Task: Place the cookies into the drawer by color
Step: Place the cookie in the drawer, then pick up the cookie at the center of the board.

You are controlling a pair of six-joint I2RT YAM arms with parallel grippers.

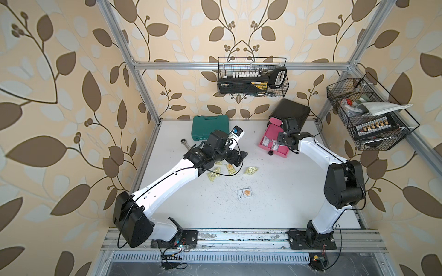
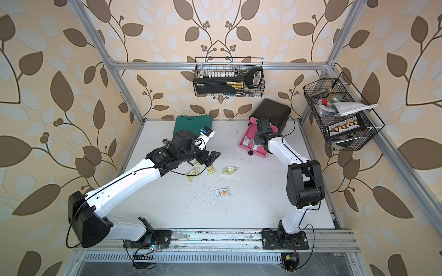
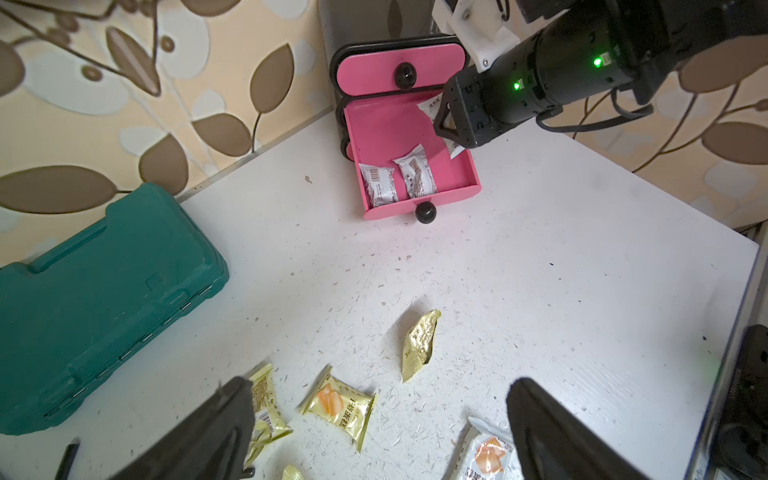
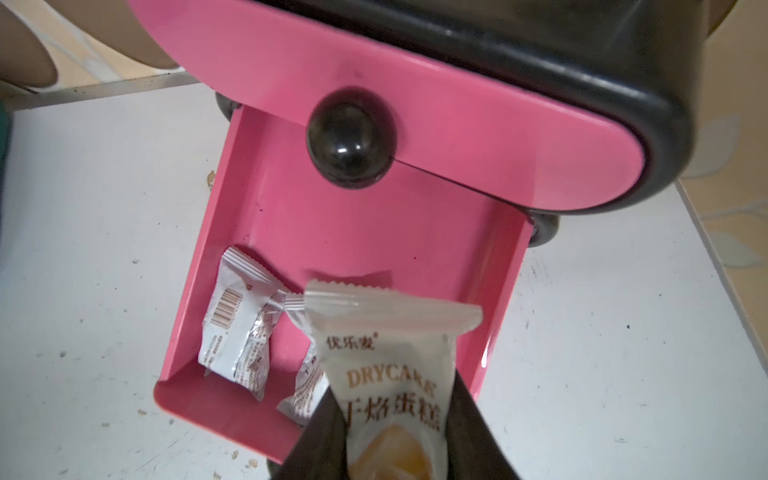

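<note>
The drawer cabinet (image 1: 295, 112) stands at the back right with one pink drawer (image 3: 386, 129) pulled out below a shut one (image 3: 399, 70). Two white cookies (image 3: 378, 185) (image 3: 415, 176) lie in the pulled-out drawer. My right gripper (image 4: 392, 411) hangs over it, shut on a white cookie packet (image 4: 390, 345). My left gripper (image 3: 380, 395) is open, high over the table, with a yellow cookie (image 3: 338, 409) between its fingers' lines. More yellow cookies (image 3: 420, 343) (image 3: 264, 407) lie close by. One white cookie (image 1: 244, 192) lies alone mid-table.
A green tool case (image 1: 210, 126) sits at the back left, with a silver wrench (image 1: 185, 142) beside it. A black hex key (image 3: 66, 459) lies near the left fingers. Wire baskets (image 1: 252, 76) (image 1: 366, 114) hang on the back and right frame.
</note>
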